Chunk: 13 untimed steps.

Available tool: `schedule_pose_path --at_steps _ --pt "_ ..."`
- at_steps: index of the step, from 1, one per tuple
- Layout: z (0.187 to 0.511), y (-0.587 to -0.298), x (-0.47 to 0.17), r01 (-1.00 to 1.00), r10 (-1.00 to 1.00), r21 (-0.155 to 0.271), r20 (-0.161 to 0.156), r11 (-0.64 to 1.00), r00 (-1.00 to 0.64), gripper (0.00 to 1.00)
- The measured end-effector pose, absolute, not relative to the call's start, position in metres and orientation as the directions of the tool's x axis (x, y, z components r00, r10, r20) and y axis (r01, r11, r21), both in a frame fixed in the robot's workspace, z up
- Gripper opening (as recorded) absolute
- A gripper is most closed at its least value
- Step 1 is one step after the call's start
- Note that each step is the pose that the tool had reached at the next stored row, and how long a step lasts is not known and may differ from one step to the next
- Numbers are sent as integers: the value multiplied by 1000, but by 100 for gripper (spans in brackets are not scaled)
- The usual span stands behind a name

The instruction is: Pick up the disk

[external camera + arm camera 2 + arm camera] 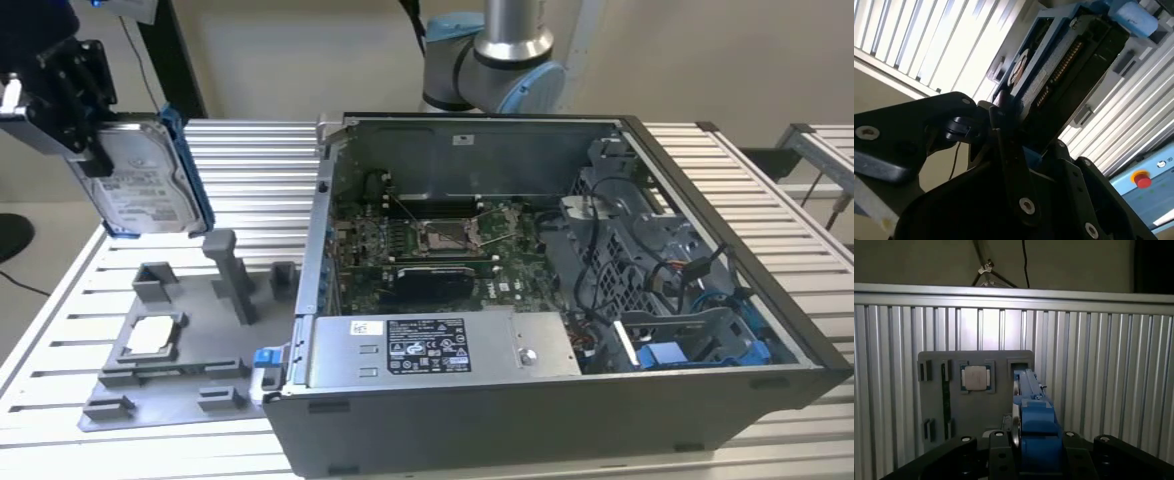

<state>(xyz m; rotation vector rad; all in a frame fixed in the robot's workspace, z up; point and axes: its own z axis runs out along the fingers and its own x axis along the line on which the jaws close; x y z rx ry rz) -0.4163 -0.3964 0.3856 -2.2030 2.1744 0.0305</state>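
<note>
The disk [144, 188], a silver-grey drive with a white label in a blue bracket, hangs upright in the air at the exterior view's left, above the grey fixture plate [187, 385]. My gripper [91, 130] is shut on its upper end, one black finger on each flat face. In the first wrist view the disk [1033, 407] shows edge-on between the fingers [998, 441], blue bracket toward the camera, with the plate [974, 405] far below. The second wrist view shows the disk's [1064, 65] dark circuit side clamped in the gripper [1011, 132].
An open computer case [641, 150] stands on the slatted aluminium table [254, 160] to the exterior view's right of the plate, with a power supply box [441, 345] at its front. The plate carries a small square chip [150, 335] and upright posts [227, 270].
</note>
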Motion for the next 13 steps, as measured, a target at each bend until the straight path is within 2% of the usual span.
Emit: schedule_pose_path --at_steps 13 --pt "444 -396 -416 -1000 -999 -19 -49 -13 14 0"
